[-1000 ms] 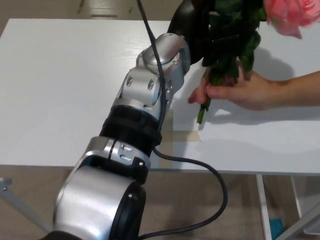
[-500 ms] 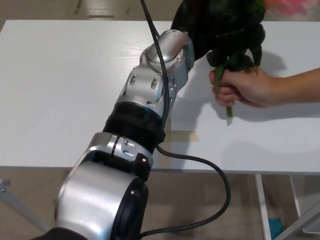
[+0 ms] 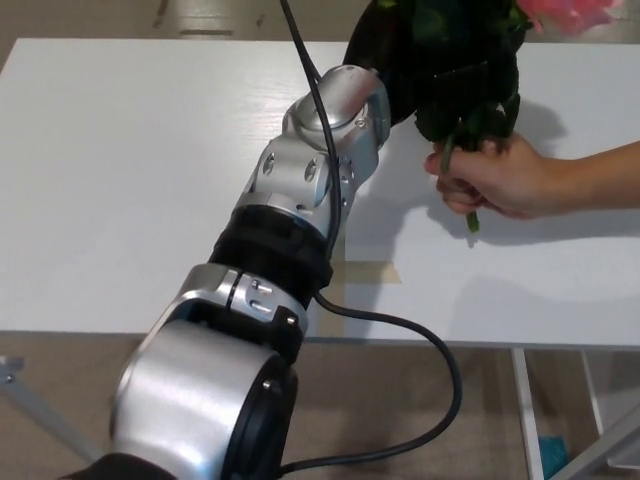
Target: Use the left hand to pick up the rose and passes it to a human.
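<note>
Head view: handover step. The pink-bloomed, green-stemmed rose [image 3: 470,110] is held up over the white counter [image 3: 120,180], its stem clamped by the black left hand [image 3: 440,55] and gripped below by a person's hand [image 3: 495,178]. Next, the fingers probably need loosening.

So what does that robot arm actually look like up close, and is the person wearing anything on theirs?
The left arm is built of rounded silver metal shells joined by black rings, with small bolts showing. A black cable runs along it and loops below. Its left hand is black and bulky. The person's forearm is bare, with no sleeve in view.
</note>
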Robot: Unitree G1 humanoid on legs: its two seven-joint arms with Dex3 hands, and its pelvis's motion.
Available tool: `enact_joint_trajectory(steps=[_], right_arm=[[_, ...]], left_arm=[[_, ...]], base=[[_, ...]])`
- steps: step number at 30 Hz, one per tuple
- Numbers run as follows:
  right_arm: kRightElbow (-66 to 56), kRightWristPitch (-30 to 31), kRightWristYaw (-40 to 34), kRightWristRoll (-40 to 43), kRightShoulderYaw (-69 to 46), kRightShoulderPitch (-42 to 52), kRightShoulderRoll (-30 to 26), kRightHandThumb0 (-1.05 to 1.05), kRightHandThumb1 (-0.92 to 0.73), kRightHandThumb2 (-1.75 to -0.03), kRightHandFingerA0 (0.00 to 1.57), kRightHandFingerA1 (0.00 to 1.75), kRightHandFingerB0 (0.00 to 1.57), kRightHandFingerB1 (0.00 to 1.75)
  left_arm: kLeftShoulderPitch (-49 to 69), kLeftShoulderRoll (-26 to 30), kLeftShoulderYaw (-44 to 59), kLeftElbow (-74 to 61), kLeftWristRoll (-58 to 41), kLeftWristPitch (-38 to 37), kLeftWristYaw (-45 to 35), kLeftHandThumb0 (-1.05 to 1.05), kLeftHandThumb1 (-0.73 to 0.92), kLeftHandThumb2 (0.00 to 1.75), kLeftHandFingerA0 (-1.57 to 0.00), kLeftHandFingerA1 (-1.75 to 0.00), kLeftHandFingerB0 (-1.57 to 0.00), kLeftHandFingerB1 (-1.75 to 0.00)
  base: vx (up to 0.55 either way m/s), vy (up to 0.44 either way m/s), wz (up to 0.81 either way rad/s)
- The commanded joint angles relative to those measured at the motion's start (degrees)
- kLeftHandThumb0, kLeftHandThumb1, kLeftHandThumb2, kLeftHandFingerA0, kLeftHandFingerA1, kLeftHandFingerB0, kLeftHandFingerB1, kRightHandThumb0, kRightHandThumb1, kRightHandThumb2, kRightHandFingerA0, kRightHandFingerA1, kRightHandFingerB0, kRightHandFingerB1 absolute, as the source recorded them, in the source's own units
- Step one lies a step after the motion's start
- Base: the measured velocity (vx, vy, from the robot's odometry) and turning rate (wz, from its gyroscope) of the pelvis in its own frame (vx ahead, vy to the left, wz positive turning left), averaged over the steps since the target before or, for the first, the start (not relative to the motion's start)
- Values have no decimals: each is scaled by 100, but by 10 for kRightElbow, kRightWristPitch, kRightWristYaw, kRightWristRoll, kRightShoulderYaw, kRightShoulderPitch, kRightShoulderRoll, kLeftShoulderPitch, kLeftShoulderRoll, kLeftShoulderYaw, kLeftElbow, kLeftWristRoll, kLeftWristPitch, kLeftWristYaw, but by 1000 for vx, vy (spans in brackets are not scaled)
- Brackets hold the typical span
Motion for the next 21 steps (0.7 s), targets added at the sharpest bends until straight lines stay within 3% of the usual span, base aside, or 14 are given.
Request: enact_joint_trajectory(steps=[1,2,4,13,14,19,21], right_arm=[[2,1,1,8,-4,-1,2,-59,-66,-101,52,63,29,49],[2,2,1,8,-4,-1,2,-59,-66,-101,52,63,29,49],[3,3,3,9,-6,-2,1,-59,-66,-101,52,63,29,49],[5,3,3,8,-6,-7,1,-59,-66,-101,51,63,30,49],[4,4,3,7,-5,-7,0,-57,-83,-65,57,51,36,33],[4,5,2,7,-5,-8,0,-57,-83,-65,57,51,36,33],[4,1,6,6,-4,-4,0,-57,-83,-65,57,51,36,33]], left_arm=[[-20,-30,-42,6,16,41,-83,-74,46,73,0,0,0,0],[-23,-23,-49,9,16,46,-99,-79,40,69,0,0,0,0],[-38,14,-83,32,33,53,-184,-91,44,59,0,0,0,0],[-49,35,-101,49,37,60,-201,-81,47,56,0,0,0,0],[-50,41,-107,51,43,58,-208,-80,48,56,0,0,0,0],[-52,50,-115,56,52,54,-221,-80,48,56,0,0,0,0],[-48,90,-136,47,72,62,-261,-82,48,56,0,0,0,0]], base=[[0,0,0],[0,0,0],[0,0,0],[0,0,0],[0,0,0],[0,0,0],[0,0,0]])
